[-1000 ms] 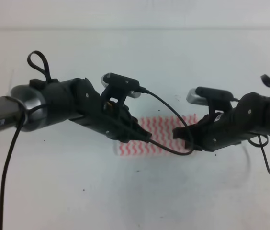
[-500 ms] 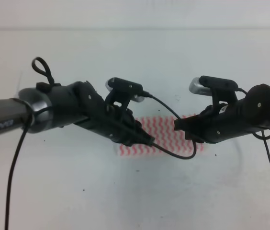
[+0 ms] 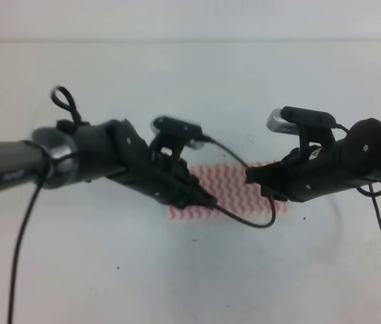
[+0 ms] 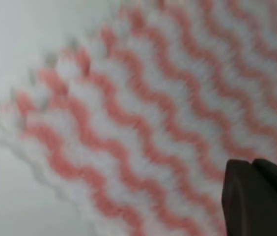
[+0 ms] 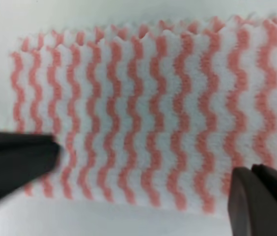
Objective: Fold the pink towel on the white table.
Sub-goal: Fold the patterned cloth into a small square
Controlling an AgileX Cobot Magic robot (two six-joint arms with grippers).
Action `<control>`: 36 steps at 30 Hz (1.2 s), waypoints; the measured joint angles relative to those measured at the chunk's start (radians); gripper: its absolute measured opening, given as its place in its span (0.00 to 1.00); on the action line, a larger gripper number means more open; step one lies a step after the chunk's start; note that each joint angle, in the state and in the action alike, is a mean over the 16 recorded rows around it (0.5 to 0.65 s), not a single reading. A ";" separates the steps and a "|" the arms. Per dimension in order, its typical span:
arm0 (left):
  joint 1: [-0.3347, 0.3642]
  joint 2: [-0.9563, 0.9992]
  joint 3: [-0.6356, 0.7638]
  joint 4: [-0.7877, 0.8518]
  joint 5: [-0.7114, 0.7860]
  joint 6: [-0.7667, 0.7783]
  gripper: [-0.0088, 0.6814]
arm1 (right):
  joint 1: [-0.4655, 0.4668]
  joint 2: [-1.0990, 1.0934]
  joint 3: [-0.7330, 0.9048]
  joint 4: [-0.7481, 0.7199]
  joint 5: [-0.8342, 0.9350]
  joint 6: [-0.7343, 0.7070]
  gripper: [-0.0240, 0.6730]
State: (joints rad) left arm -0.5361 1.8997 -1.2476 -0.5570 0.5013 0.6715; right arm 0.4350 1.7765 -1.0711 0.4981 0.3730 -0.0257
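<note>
I'm looking at the white table (image 3: 109, 270) first: big plain surface filling the high view, w/ the pink towel (image 3: 234, 185) lying flat near the middle, partly hidden under both arms. No containers anywhere in view, so nothing to report there.

Towel is showing as a wide strip, not a square, and in the right wrist view the far edge (image 5: 143, 30) is reading as two stacked zigzag rims, so I'm judging one fold is already in and we're setting up for the next. That's a judgement, not something I can confirm.

Left arm is reaching in from the left, left gripper (image 3: 204, 199) sitting low over the towel's left end. Left wrist cam is blurry; I'm only getting one dark finger (image 4: 259, 196) at the lower right over the cloth, so can't tell whether that gripper is parted or closed.

Right gripper (image 3: 255, 182) is coming in from the right over the towel's right part. Right wrist cam is showing two dark fingers (image 5: 15, 164) spread wide w/ striped cloth between them, nothing pinched: it's released.

Next move, as I'm reading it: get both tips down onto matching corners, pinch only the top layers, lift evenly and carry across so the edges line up. Risk is grabbing unevenly and skewing the fold.
</note>
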 joint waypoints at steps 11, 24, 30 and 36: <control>0.034 -0.202 0.073 -0.082 -0.098 0.058 0.01 | 0.000 0.000 -0.005 -0.002 0.018 -0.001 0.01; 0.066 -0.258 0.230 -0.599 -0.180 0.527 0.01 | -0.018 0.000 -0.076 -0.032 0.115 0.007 0.01; 0.098 -0.212 0.250 -0.906 -0.106 0.797 0.01 | -0.050 0.000 -0.094 -0.047 0.151 0.018 0.01; 0.157 -0.128 0.250 -1.083 0.029 0.930 0.01 | -0.079 0.000 -0.096 -0.039 0.176 0.026 0.04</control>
State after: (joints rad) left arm -0.3788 1.7720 -0.9972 -1.6404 0.5307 1.6013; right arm 0.3558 1.7762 -1.1666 0.4587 0.5494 0.0000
